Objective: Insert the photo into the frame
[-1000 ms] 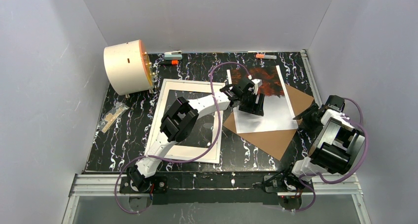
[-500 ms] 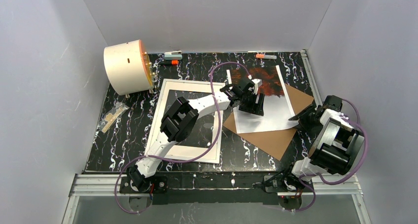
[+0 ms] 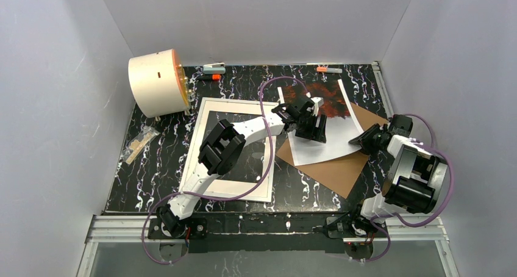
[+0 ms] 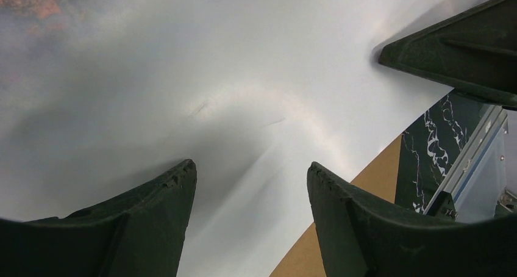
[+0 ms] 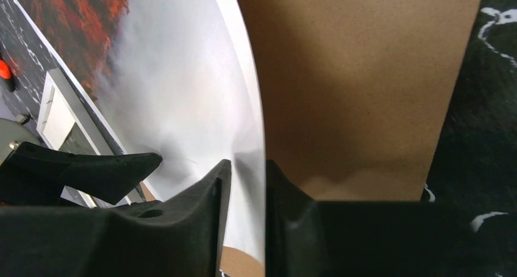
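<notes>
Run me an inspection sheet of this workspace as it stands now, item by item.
Surface: black marbled table, flat.
Job's things: the photo lies on a brown backing board, right edge lifted; the frame lies flat to its left, no photo in it.
Clutter: cream drum far left; clear bag; orange-and-white items at the far edge.
Claws: left claw open over the photo's pale half; right claw is closing on the photo's right edge.
Cables: purple cables loop from both arms, one across the frame.
Surroundings: plain grey walls on three sides; metal rail at the near edge.
</notes>
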Tool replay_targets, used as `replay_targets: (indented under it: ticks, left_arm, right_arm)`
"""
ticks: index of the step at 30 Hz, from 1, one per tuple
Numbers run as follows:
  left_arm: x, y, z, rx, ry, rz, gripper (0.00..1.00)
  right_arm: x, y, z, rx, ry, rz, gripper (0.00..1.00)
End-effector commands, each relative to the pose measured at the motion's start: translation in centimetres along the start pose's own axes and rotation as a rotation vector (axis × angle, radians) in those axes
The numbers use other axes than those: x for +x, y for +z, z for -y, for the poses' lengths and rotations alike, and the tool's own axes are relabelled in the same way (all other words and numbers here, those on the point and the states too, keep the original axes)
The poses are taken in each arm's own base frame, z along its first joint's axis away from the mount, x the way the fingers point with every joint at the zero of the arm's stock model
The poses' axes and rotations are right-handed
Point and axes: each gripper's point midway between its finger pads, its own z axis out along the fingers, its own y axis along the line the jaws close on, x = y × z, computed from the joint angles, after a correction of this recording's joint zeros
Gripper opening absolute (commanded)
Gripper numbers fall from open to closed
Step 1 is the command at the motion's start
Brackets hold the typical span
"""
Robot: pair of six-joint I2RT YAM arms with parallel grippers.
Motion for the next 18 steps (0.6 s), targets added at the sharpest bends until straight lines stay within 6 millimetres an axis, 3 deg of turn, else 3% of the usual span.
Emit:
replay_targets:
  ticks: [1,7,14,18]
  left_arm:
    - [9.8,1.5,-7.3,-0.209,-0.101,-0.292,0.66]
    - [5.8,-0.7,-6.5,-0.176,-0.156,-0.214,0.68]
    - [-2.2,-7.5,-5.1,-0.123,-0.276,-0.031,0.79]
    - [-4.6,-12.0,-4.8,-0.157,-0.321,0.056,0.9]
  right_arm:
    - [-0.8,0.1,-1.3,-0.041,-0.02,0.062,0.27]
    - [-2.0,-1.4,-3.0,-0.05,-0.024,0.116,0.01]
    - [-5.0,-6.7,-8.1,-0.133,-0.02,0.242,0.01]
    - [-6.4,-9.4,-11.5,-0.2,0.007,0.285,0.01]
